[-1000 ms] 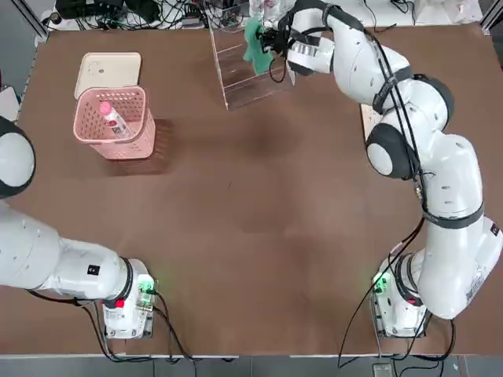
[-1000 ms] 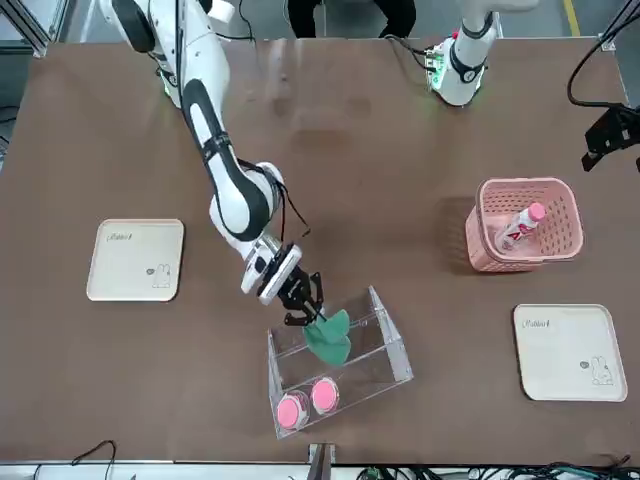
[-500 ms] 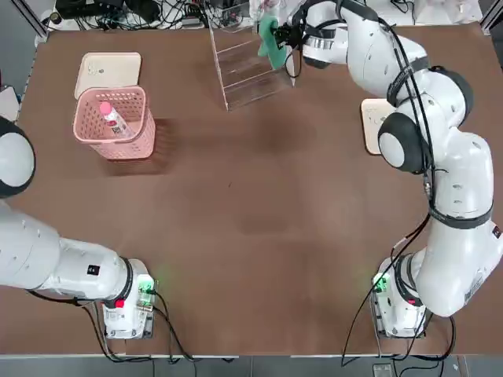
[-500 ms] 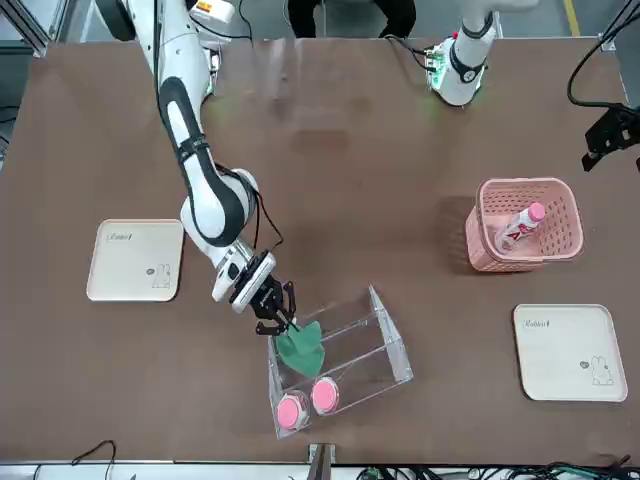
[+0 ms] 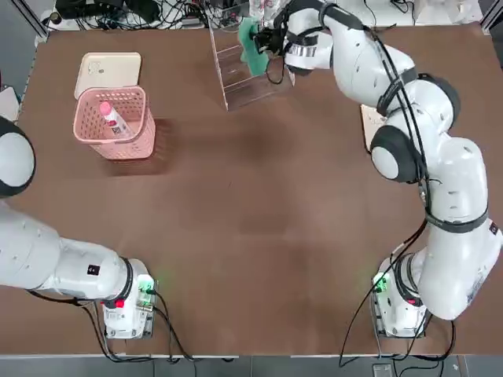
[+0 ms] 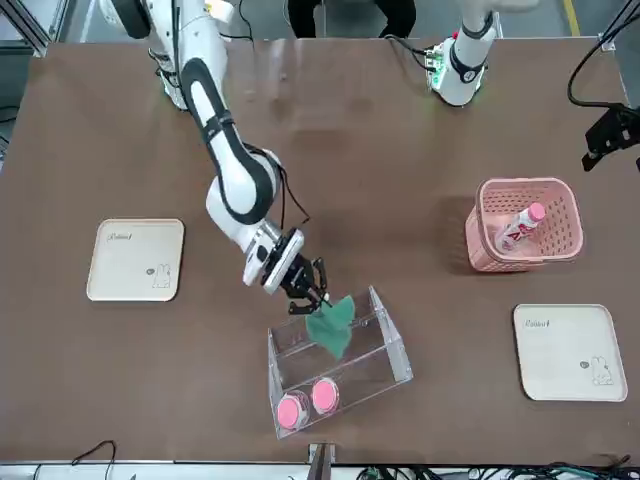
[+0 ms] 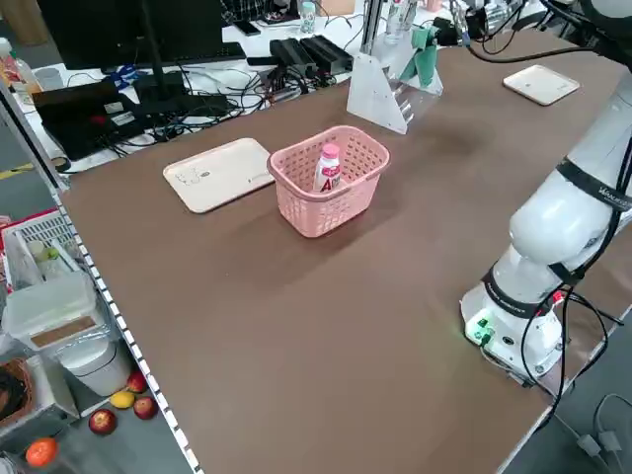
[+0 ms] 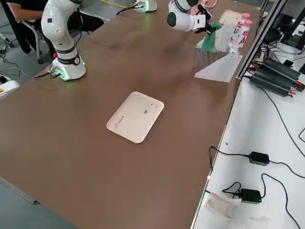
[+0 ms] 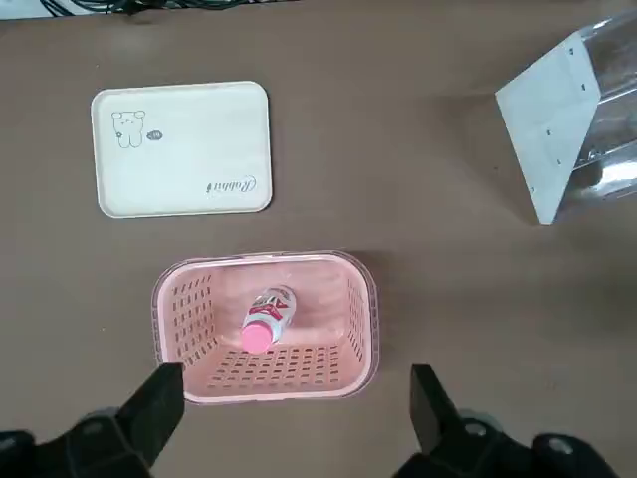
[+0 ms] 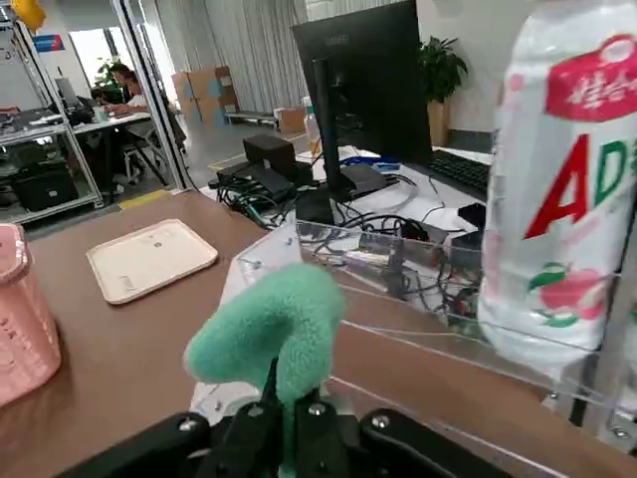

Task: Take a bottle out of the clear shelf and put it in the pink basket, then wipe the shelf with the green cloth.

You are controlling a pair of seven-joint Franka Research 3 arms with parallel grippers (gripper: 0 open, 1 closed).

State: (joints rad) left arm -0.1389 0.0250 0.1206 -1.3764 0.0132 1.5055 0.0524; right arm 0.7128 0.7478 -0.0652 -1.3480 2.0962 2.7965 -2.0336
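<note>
The clear shelf (image 5: 244,75) stands at the table's far edge. My right gripper (image 5: 266,39) is shut on the green cloth (image 5: 251,45) and holds it against the shelf's upper tier (image 6: 345,360). The cloth (image 10: 274,329) bulges up from between the fingers. The bottle (image 5: 114,119) with the pink cap lies tilted inside the pink basket (image 5: 130,141) at the far left. My left gripper (image 9: 294,398) hangs open high above the basket (image 9: 264,368), and the bottle (image 9: 267,319) lies below it.
Two pink-capped white bottles (image 6: 292,410) with red lettering stand at the shelf's back. A cream tray (image 5: 110,71) lies just beyond the basket, and another (image 6: 135,260) lies on the robot's right side. Cables and monitors crowd the bench behind the shelf.
The right gripper swept the cloth along the shelf toward the robot's right, then back to the left. The left gripper and the bottle in the basket have not moved.
</note>
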